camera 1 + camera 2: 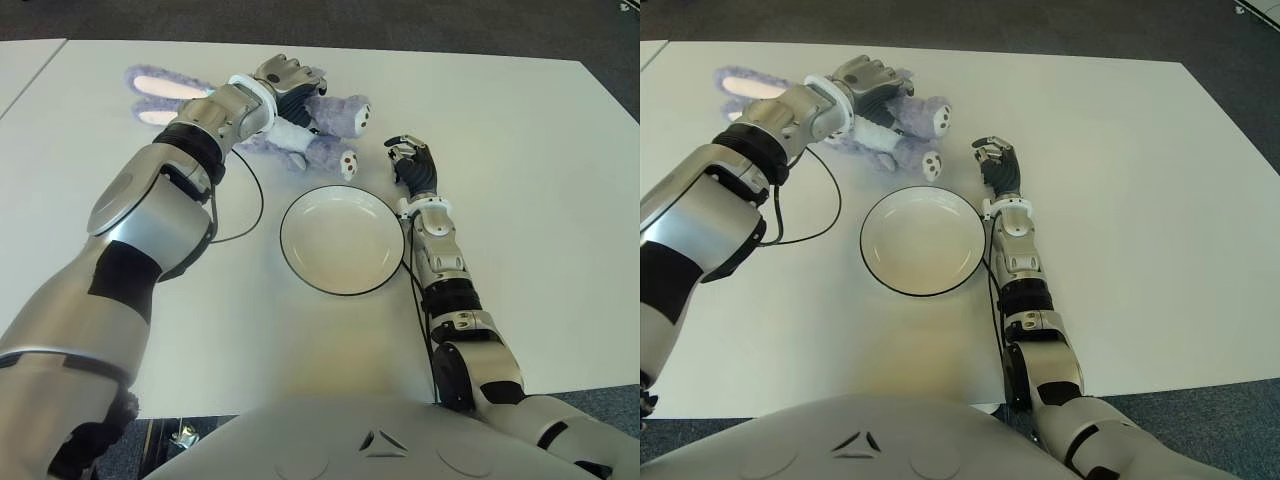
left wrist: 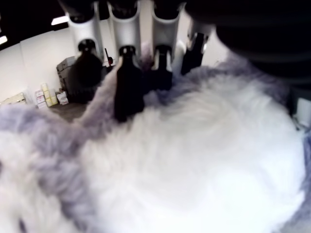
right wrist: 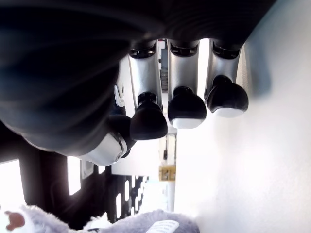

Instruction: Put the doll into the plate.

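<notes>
- Leftmost on the white table (image 1: 560,200): doll's long ears, pink-lined, pointing to the table's left, flat on the surface.
- Doll (image 1: 335,118) = purple-and-white plush rabbit, lying on the table at the far side, beyond the plate's left rim, not in the plate.
- Left hand (image 1: 285,80) is on top of the doll's middle, arm reaching in from the left over the ears and head.
- Left wrist view: fingertips (image 2: 127,92) pressed down into the fur, dark tips sunk in side by side, fur bulging below them. Fingers still closing around the body, not yet clamped on the doll.
- Doll's feet stick out past the hand toward the right; one foot with dark paw dots is just beyond the plate's far rim, near it, cannot tell if touching.
- Black cable loops on the table beside the left forearm, left of the plate.
- Plate (image 1: 300,262): white, round, dark rim, centre of the table, nothing in it.
- Right hand (image 1: 412,163) shows just right of the plate's far-right rim, well clear of the doll's body, near its feet.
- Right wrist view: fingers (image 3: 186,104) loosely bent, tips apart from the thumb, nothing held; a bit of purple fur visible beyond them.
</notes>
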{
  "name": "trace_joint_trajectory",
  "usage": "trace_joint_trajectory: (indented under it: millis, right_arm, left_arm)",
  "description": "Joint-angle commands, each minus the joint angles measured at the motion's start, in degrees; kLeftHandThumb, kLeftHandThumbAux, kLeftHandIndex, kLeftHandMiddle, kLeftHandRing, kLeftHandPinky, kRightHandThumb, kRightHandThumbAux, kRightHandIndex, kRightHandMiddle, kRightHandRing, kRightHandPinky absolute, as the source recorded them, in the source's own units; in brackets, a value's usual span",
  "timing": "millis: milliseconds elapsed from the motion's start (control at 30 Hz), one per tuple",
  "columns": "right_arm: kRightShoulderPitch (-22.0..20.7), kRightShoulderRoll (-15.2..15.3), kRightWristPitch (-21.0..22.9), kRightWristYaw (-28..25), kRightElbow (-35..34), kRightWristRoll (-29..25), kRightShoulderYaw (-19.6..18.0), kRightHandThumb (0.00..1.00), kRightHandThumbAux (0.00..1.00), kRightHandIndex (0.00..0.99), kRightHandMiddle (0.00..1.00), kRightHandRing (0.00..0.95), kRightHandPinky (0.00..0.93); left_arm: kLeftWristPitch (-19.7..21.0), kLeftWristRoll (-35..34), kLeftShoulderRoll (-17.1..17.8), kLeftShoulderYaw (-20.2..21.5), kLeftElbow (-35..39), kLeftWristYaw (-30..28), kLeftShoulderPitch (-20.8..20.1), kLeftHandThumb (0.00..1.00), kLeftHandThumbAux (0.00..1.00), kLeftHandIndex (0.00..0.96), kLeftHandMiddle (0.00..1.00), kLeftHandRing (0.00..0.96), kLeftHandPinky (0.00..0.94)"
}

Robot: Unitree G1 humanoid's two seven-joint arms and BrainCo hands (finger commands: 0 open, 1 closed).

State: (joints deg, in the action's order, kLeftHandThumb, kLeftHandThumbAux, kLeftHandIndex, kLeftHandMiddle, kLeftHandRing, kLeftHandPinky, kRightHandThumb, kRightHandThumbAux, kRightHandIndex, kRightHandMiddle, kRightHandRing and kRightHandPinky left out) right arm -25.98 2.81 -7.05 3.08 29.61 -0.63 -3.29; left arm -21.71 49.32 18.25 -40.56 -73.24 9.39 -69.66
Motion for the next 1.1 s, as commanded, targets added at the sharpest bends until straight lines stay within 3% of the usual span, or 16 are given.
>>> trace_joint_trajectory:
  millis: [33, 133, 333, 667, 733, 767, 933, 1100]
  right_arm:
    - [2.03, -0.06, 1.98, -0.43, 1.89, 0.30, 0.18, 0.706, 0.720, 0.440, 0.859, 0.859, 0.842]
    - [2.00, 0.06, 1.99, -0.59, 1.97, 0.33, 0.19, 0.706, 0.720, 0.440, 0.858, 0.857, 0.840]
    - [1.83, 0.30, 1.89, -1.10, 2.49, 0.33, 0.23, 0.706, 0.720, 0.440, 0.855, 0.854, 0.839]
    - [1.68, 0.39, 1.69, -1.32, 3.02, 0.57, 0.41, 0.706, 0.720, 0.440, 0.851, 0.851, 0.827]
    - [1.66, 0.41, 1.63, -1.44, 3.10, 0.56, 0.43, 0.706, 0.720, 0.440, 0.849, 0.849, 0.823]
    - [1.66, 0.42, 1.59, -1.52, 3.13, 0.54, 0.44, 0.706, 0.720, 0.440, 0.848, 0.847, 0.822]
    - [1.54, 0.42, 1.48, -1.80, 3.46, 0.50, 0.52, 0.706, 0.720, 0.440, 0.843, 0.843, 0.822]
    - [1.49, 0.36, 1.50, -1.60, 3.57, 0.69, 0.65, 0.706, 0.720, 0.440, 0.835, 0.837, 0.812]
  left_arm:
    - [3.31, -1.39, -1.92, 1.36, -0.84, 0.61, 2.69, 0.083, 0.392, 0.247, 0.709, 0.724, 0.811]
    - [4.95, -1.83, -2.65, 1.98, -0.72, 0.82, 2.86, 0.066, 0.394, 0.243, 0.689, 0.707, 0.815]
    - [17.23, -7.96, -7.52, 8.05, -0.83, -3.64, 2.94, 0.013, 0.416, 0.175, 0.649, 0.708, 0.841]
    - [31.76, -11.13, -11.98, 10.86, -0.49, -11.55, 1.07, 0.000, 0.378, 0.074, 0.594, 0.691, 0.822]
    - [33.44, -11.19, -12.39, 10.88, -0.48, -12.96, 0.76, 0.000, 0.357, 0.066, 0.572, 0.670, 0.814]
    - [34.10, -11.20, -12.52, 10.86, -0.48, -13.66, 0.63, 0.000, 0.337, 0.057, 0.543, 0.607, 0.796]
    - [37.11, -11.04, -13.39, 10.48, -0.61, -17.34, -0.13, 0.000, 0.285, 0.028, 0.483, 0.480, 0.761]
    - [38.46, -10.79, -13.73, 10.03, -0.43, -18.95, -0.34, 0.000, 0.260, 0.017, 0.452, 0.431, 0.754]
